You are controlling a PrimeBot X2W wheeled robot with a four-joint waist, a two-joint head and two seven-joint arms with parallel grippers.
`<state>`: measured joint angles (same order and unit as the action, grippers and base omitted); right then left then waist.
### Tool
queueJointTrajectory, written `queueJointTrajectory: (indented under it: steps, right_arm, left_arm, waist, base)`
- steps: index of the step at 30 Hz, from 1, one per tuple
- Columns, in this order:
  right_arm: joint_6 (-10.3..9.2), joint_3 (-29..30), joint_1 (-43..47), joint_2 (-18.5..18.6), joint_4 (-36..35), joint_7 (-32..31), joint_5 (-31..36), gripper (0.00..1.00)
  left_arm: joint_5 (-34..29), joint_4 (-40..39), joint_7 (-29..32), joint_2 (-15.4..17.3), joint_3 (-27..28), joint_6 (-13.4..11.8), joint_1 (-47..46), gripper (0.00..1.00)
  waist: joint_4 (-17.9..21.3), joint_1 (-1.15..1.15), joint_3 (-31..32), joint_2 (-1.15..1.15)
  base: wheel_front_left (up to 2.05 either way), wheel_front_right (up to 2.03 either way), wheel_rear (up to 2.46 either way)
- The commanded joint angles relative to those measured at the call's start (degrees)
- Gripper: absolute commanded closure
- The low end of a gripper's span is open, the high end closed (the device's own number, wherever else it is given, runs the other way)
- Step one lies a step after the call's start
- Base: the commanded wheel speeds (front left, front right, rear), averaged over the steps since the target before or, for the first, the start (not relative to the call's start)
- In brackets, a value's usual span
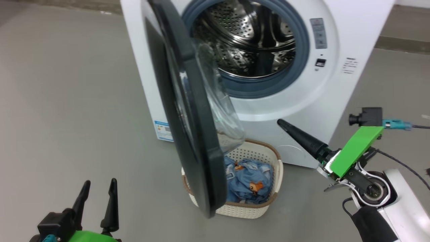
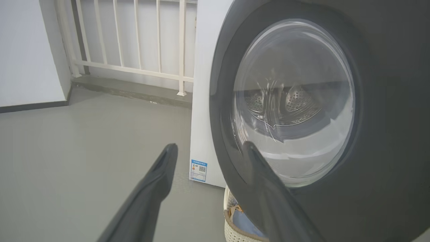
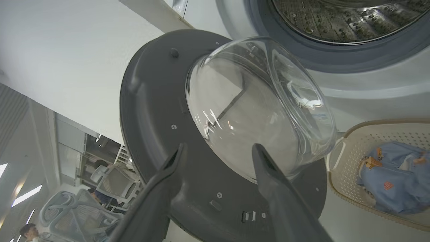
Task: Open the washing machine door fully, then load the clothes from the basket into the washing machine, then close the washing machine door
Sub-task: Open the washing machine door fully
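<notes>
Setting: an indoor test area in an office-type workspace. Indicators:

- A white front-loading washing machine stands alone on a smooth, seamless grey floor.
- In the upper left of the left wrist view, a white railing meets a plain white wall.
- In the lower left of the right wrist view there are mesh-backed office chairs, a seated person and ceiling light strips.

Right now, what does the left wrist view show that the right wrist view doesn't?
Left wrist: the door's outer face, a white railing, the blue label. Right wrist: the door's inner side, its glass bulging out, the gasket, a person by chairs. Both: drum, basket with blue clothes, and open left fingers or right fingers.
</notes>
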<state>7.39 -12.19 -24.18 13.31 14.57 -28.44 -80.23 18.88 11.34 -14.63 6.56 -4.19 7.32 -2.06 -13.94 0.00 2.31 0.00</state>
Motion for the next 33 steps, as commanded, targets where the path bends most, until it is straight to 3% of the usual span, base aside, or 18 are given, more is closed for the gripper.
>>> queueJointTrajectory:
  steps: [1, 8, 20, 24, 33]
  right_arm:
    - [0.10, -0.8, 0.5, 0.4, -2.0, 1.3, 1.2, 0.00]
    - [0.10, -2.1, 4.8, 1.7, -5.3, 17.3, 10.6, 0.00]
    - [0.10, -3.5, 11.1, 5.7, -6.0, 38.9, 26.2, 0.00]
    - [0.10, -2.0, 13.9, 5.8, -4.2, 42.6, 32.9, 0.00]
    - [0.10, 4.3, 17.8, 1.8, -2.8, 43.4, 48.4, 0.00]
  left_arm:
    - [-0.5, -1.7, -0.4, 0.9, 2.2, 0.0, -0.7, 0.00]
    - [-1.2, -2.6, -0.4, 0.0, 3.1, -0.3, 0.2, 0.00]
    - [-2.1, -3.4, -0.4, -0.9, 4.7, -0.1, 1.0, 0.00]
    - [-2.3, -3.8, -0.4, -1.2, 4.9, -0.1, 1.2, 0.00]
    - [-2.7, -4.7, -0.4, -1.5, 5.9, 0.0, 1.8, 0.00]
  waist:
    - [2.8, 0.00, 0.0, 0.00]
    - [6.9, 0.00, 0.1, 0.00]
    - [11.1, 0.00, -0.2, 0.00]
    - [11.3, 0.00, -0.2, 0.00]
    - [12.1, 0.00, -0.2, 0.00]
  base:
    - [0.00, 0.00, 0.00]
    - [0.00, 0.00, 0.00]
    - [0.00, 0.00, 0.00]
    - [0.00, 0.00, 0.00]
    - [0.00, 0.00, 0.00]
